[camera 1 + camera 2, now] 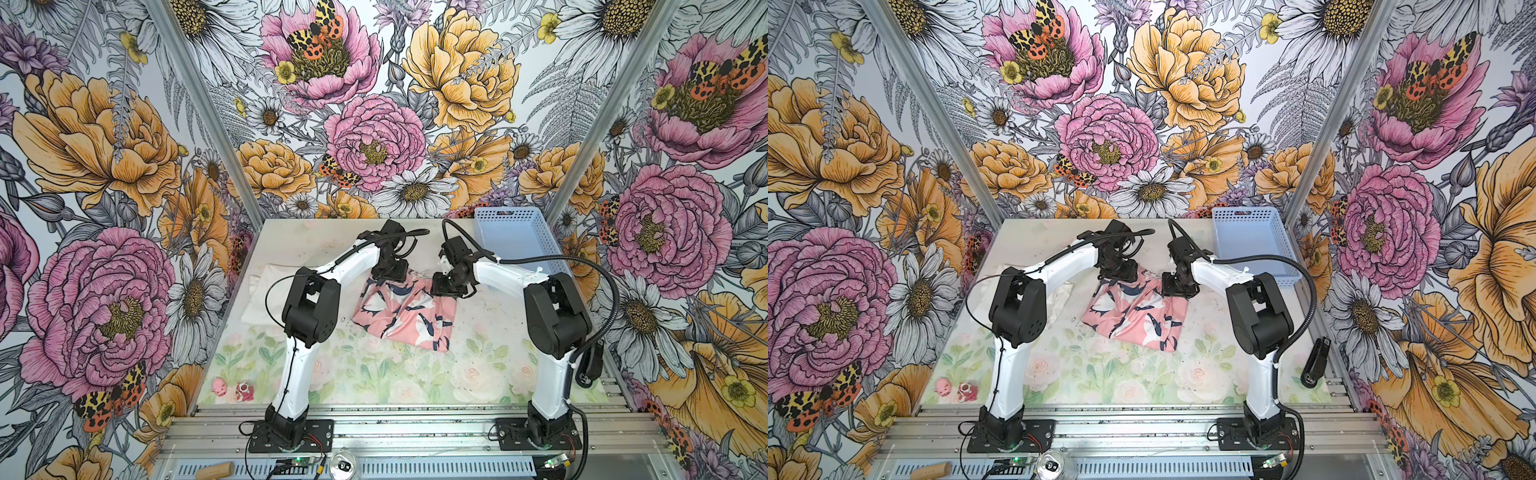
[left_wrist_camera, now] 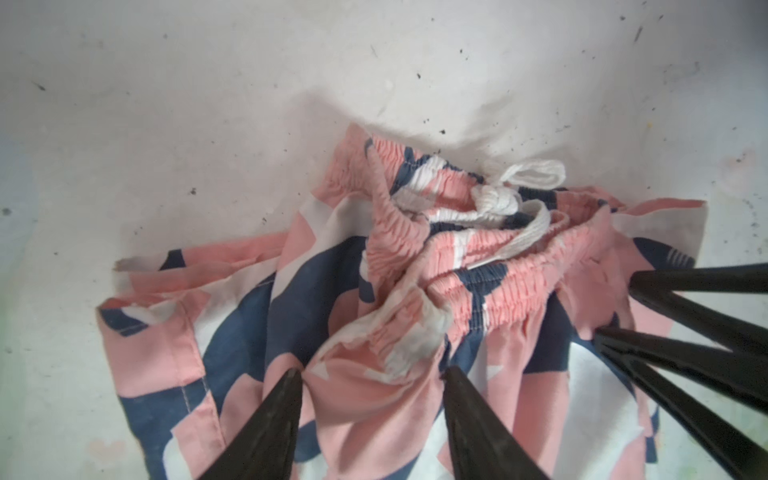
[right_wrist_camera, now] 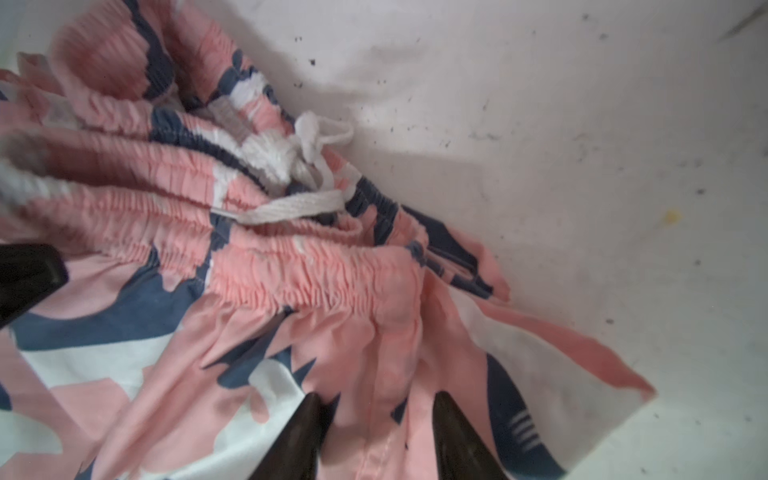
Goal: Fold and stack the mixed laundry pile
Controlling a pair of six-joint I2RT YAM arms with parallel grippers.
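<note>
The pink garment [image 1: 403, 316] [image 1: 1133, 320], printed navy and white, lies crumpled mid-table with its elastic waistband and white drawstring at the far edge. My left gripper [image 1: 388, 276] [image 2: 372, 372] is pressed down on the waistband's left end and pinches a bunched fold of pink cloth [image 2: 415, 266]. At the right end my right gripper [image 1: 446, 291] [image 3: 380, 399] is open over a pink seam fold [image 3: 291, 270]. The white garment [image 1: 266, 291] lies flat at the left, partly hidden behind my left arm.
A light blue perforated basket [image 1: 515, 245] stands at the back right corner. Two small pink toys [image 1: 219, 386] sit near the front left edge. A black object [image 1: 1314, 361] leans at the right edge. The arm bases stand on the front rail.
</note>
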